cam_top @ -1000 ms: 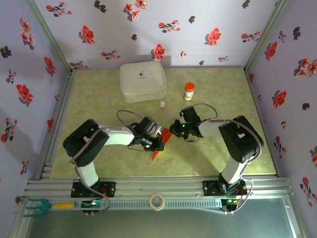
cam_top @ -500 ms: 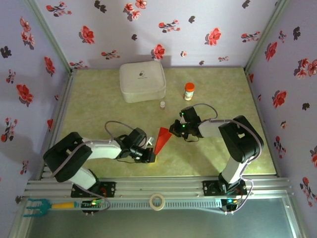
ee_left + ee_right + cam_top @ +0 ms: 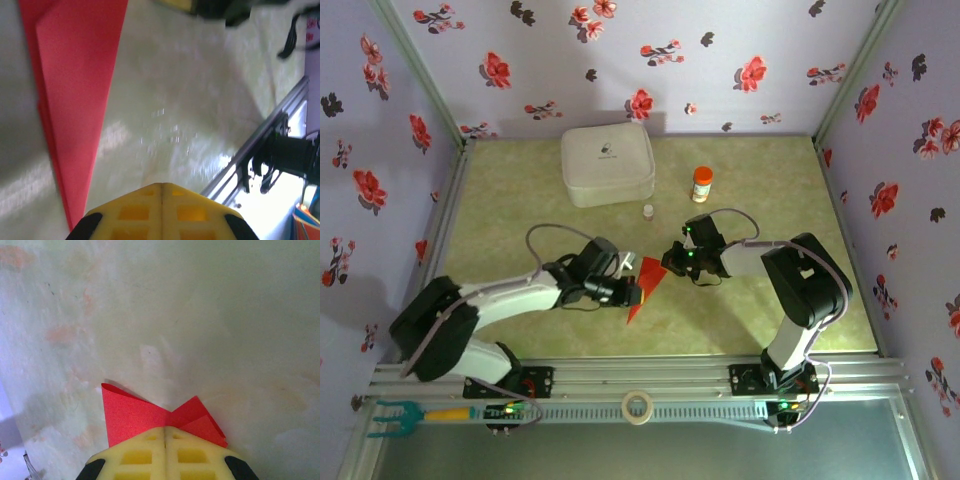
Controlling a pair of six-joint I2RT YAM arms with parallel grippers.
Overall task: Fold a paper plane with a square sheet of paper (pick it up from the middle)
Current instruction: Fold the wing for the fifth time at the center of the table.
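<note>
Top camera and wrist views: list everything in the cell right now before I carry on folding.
paper plane: one, red, between the two arms' tips
case: one, white, far side of the table
bottle: one, orange-capped, right of the case
vial: one, small and pale, between case and arms
tape roll: one, whitish, middle of the near rail
tool: one, teal and yellow, left end of that rail
left pincer: one, yellow, shut, beside the plane
right pincer: one, yellow, shut on the plane's wide end
</note>
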